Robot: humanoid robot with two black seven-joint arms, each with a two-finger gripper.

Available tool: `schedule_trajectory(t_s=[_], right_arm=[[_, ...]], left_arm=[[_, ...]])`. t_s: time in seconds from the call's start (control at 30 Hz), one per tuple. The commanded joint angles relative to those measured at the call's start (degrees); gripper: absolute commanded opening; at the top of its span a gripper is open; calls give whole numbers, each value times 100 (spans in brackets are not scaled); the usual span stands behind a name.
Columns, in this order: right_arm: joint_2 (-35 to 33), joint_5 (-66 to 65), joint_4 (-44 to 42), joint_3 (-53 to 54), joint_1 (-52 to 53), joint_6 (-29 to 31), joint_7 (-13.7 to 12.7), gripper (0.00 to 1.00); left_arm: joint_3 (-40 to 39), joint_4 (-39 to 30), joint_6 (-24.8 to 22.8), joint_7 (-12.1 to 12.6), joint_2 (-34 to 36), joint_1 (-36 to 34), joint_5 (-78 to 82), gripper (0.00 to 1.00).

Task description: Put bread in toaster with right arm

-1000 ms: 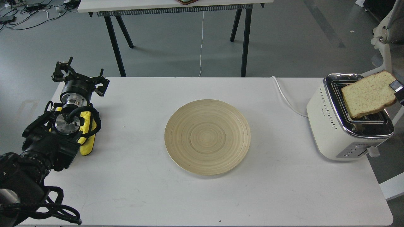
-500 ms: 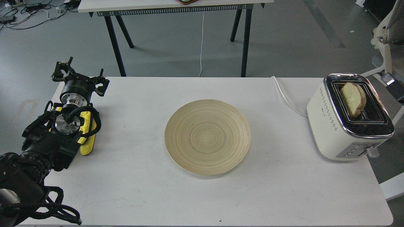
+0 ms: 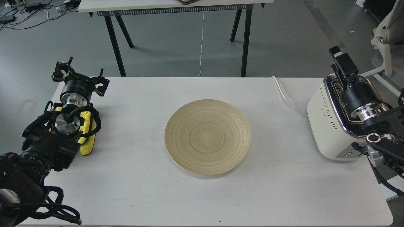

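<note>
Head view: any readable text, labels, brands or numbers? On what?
None readable.
Toaster: a small dark mark on its cream side, too small to read.
Toaster front panel: buttons only, any markings blurred.
Plate, table, left gripper, right gripper: no text visible.

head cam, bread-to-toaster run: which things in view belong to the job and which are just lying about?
Job:
- toaster, far right of the table
- right arm, stretched over the toaster top
- right gripper, past the toaster's far end
- bread: not visible; the arm hides the slots

Lying about:
- wooden plate, mid-table
- yellow cloth under the left arm
- left gripper
</note>
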Motion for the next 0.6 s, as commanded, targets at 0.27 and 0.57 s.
schedule_trajectory(t_s=[0.27,0.57], right_arm=[[2171,894,-1834,1564,-22,2434,43,94],[2813,1898,-3082,1662,-30,3841,43,97]], left_arm=[[0,0,0,0,0,0,0,100],[0,0,0,0,-9,0,0,100]])
